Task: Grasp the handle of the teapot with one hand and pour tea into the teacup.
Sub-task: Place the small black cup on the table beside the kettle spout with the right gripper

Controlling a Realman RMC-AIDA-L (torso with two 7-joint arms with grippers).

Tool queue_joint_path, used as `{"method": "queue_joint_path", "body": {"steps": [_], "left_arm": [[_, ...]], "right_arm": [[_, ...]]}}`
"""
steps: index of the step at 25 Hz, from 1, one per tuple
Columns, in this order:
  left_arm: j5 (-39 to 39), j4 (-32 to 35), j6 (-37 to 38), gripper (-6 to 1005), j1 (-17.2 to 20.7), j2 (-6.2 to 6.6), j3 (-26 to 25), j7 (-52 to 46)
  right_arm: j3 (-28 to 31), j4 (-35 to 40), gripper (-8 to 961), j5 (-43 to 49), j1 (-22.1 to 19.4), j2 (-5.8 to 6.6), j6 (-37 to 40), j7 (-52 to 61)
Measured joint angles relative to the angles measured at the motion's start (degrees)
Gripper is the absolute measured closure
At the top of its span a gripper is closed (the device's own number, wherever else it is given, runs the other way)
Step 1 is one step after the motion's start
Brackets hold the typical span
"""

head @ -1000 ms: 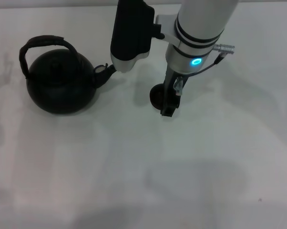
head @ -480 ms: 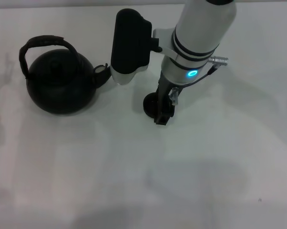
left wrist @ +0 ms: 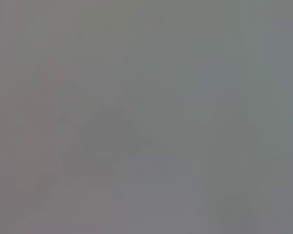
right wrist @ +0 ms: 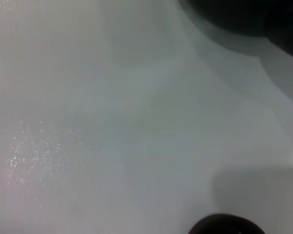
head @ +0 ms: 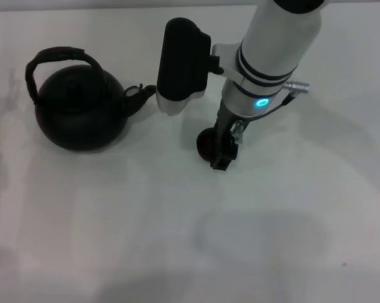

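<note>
Since half a second ago, my right gripper [head: 220,151] and the teacup [head: 206,142] it touches have shifted slightly rightward, away from the teapot [head: 80,113]. Whether its fingers are clamped or spread, I cannot tell. Teapot sits on the white table [head: 177,227] at my left, handle [head: 54,57] arched above, untouched. Left gripper not visible.

The teapot [head: 79,113] beside me looks matte black, its belly smooth with a faint sheen. Its handle [head: 54,55] carries a rougher, wrapped covering — brownish-dark. My teacup [head: 207,142] is dark and dull. The desk [head: 177,240] is smooth white, slightly speckled up close. My right arm's shell [head: 275,44] — glossy white plastic, black-banded.
</note>
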State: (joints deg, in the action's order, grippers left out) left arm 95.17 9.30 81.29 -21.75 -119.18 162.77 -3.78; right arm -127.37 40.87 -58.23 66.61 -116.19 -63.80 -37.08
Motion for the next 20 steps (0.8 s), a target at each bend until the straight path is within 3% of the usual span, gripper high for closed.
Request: {"method": "queue_joint_path", "body": {"steps": [20], "left_arm": [[-0.3,0.2,0.6,170,0.5,0.0,0.1,0.0]], "right_arm": [[-0.7,0.8,239,-0.1,-1.2,0.01,0.1,-0.1]]}}
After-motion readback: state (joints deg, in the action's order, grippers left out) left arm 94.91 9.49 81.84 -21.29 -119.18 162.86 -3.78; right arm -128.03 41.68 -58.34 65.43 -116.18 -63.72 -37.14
